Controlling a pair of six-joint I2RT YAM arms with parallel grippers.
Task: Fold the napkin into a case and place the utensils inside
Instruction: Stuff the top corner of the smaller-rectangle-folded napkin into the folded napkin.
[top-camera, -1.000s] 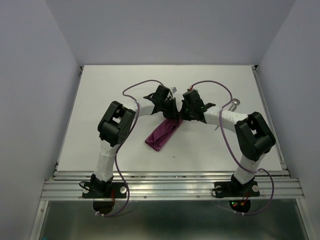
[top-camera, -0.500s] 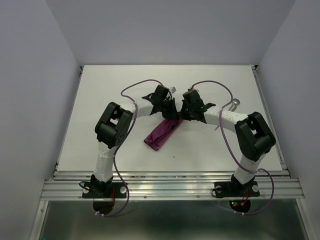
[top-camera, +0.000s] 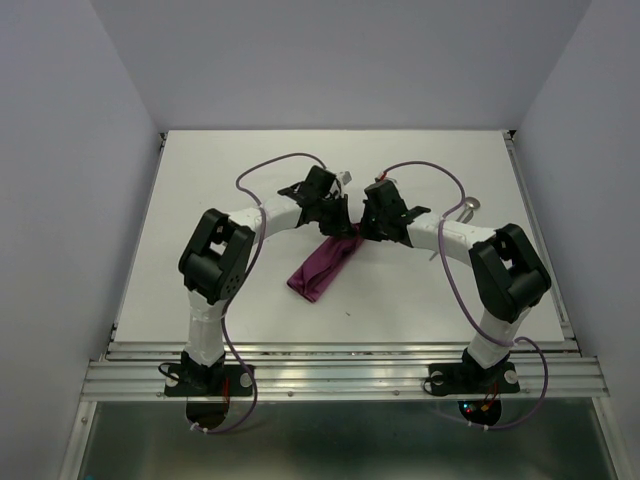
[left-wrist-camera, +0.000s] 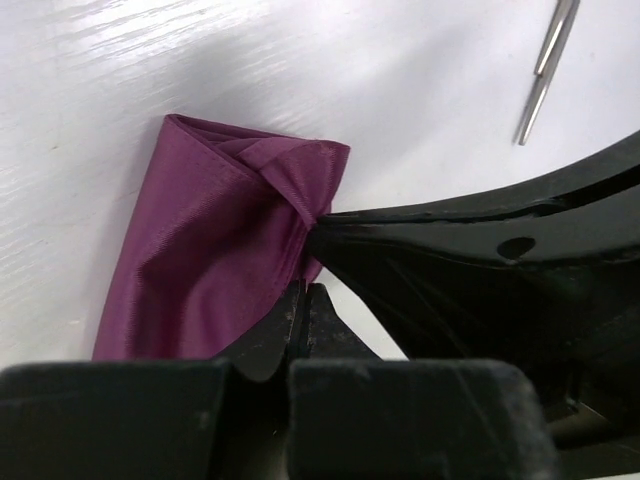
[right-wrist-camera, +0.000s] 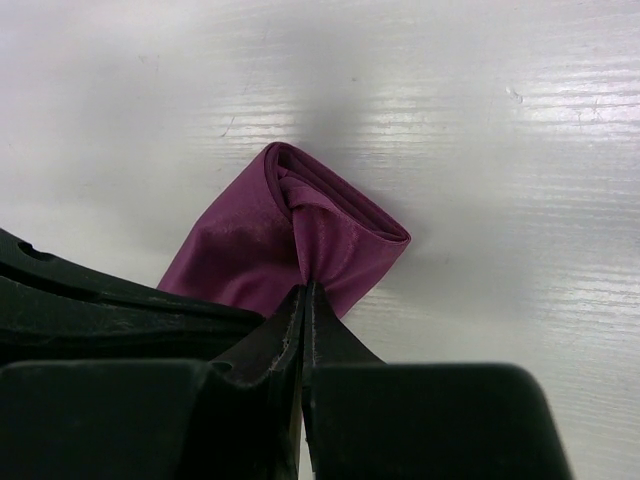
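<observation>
Seen from above, the left arm's elbow had swung outward over the last second. The napkin (top-camera: 322, 270) kept its place as a narrow folded strip on the counter (top-camera: 200, 190), so the fold looked held, not advanced. The left gripper (top-camera: 338, 215) and right gripper (top-camera: 366, 228) met at its far end, and the utensils (top-camera: 467, 208) lay well apart. The left wrist view showed its fingers pressed together, pinching the cloth edge. The right wrist view showed the same on a bunched corner.

I see a white table (top-camera: 200, 180) boxed in by plain pale lavender walls: back wall (top-camera: 340, 60) at 12 o'clock, left wall (top-camera: 60, 220) at 9, right wall (top-camera: 600, 150) at 3. A ribbed metal rail (top-camera: 340, 375) runs along the table's 6 o'clock edge. Soft glare streaks the tabletop.
</observation>
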